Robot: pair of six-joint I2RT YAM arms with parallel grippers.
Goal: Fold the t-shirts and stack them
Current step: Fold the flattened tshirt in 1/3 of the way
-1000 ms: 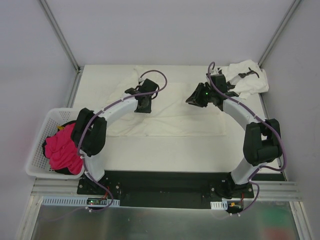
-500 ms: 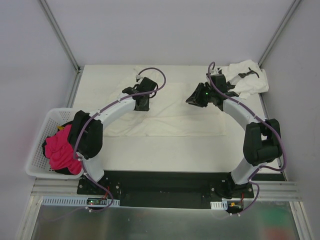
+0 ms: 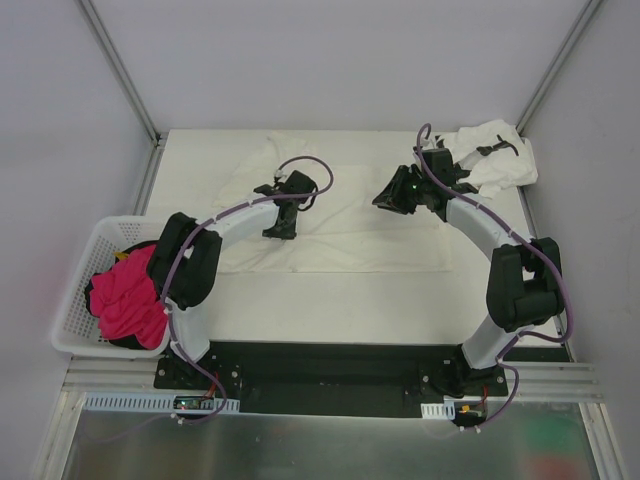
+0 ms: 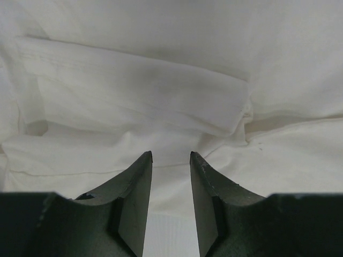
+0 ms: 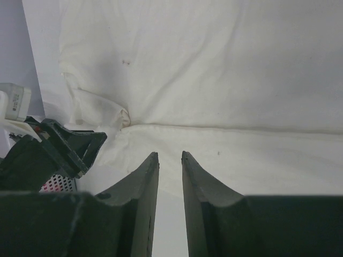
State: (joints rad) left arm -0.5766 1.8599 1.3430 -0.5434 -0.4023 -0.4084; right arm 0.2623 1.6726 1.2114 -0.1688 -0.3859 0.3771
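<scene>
The large cream-white t-shirt (image 3: pixel 350 225) lies spread flat across the middle of the table. The white t-shirt with black marks (image 3: pixel 495 155) lies crumpled at the back right corner. My left gripper (image 3: pixel 279 225) is over the cream shirt's left part, open and empty; the left wrist view shows its jaws (image 4: pixel 170 156) apart above folds of cream cloth (image 4: pixel 161 96). My right gripper (image 3: pixel 390 195) hovers over the cream shirt's right part; its jaws (image 5: pixel 169 154) stand narrowly apart with nothing between them, above the cream cloth (image 5: pixel 214 80).
A white basket (image 3: pixel 72 290) holding pink cloth (image 3: pixel 125 300) sits off the table's left edge. Walls enclose the table at the back and on both sides. In the right wrist view the left arm's gripper (image 5: pixel 59 152) shows at the left.
My left gripper has moved toward the near edge over the cream shirt's left part. The right arm has not visibly moved.
</scene>
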